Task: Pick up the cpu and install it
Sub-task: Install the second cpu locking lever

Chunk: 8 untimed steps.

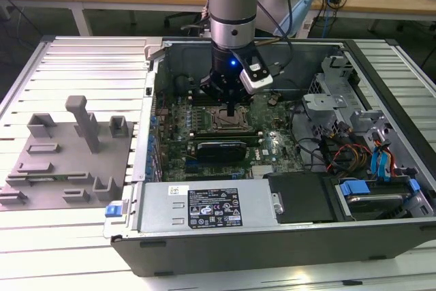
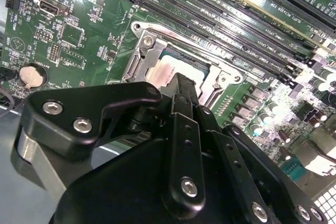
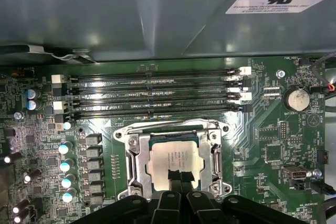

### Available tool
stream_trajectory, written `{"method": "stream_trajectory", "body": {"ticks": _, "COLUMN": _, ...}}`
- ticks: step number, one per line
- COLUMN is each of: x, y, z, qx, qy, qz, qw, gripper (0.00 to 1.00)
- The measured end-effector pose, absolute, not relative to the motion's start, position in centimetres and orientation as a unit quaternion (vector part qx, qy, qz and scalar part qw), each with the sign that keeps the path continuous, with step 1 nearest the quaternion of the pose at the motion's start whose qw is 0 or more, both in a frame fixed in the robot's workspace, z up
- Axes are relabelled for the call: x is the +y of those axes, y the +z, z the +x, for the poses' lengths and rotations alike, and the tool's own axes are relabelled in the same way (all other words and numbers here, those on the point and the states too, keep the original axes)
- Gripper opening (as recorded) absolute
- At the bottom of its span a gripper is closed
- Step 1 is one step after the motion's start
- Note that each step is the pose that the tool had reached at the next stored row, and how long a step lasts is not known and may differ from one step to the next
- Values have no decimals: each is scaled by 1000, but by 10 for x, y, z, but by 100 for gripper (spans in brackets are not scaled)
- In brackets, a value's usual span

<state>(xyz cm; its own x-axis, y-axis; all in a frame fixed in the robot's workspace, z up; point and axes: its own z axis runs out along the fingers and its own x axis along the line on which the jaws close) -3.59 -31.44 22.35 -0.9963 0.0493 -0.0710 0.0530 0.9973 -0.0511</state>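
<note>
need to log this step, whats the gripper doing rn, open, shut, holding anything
gripper: fingertips close together, down on the cpu, which sits in the socket frame; it is shut and holds nothing.

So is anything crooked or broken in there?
Nothing stands out. In the first wrist view the cpu sits square and flat inside its metal socket frame, with the hand right over its near edge. No bent or loose parts show on the green motherboard.

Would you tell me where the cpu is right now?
The cpu sits in the motherboard socket frame, just below the memory slots in the first wrist view, directly under the gripper.
</note>
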Motion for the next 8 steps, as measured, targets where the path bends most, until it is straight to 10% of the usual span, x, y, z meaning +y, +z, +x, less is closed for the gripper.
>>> {"method": "stream_trajectory", "body": {"ticks": 8, "x": -314, "y": 223, "z": -36, "qx": 999, "qy": -26, "qz": 18, "qw": 35, "gripper": 11}}
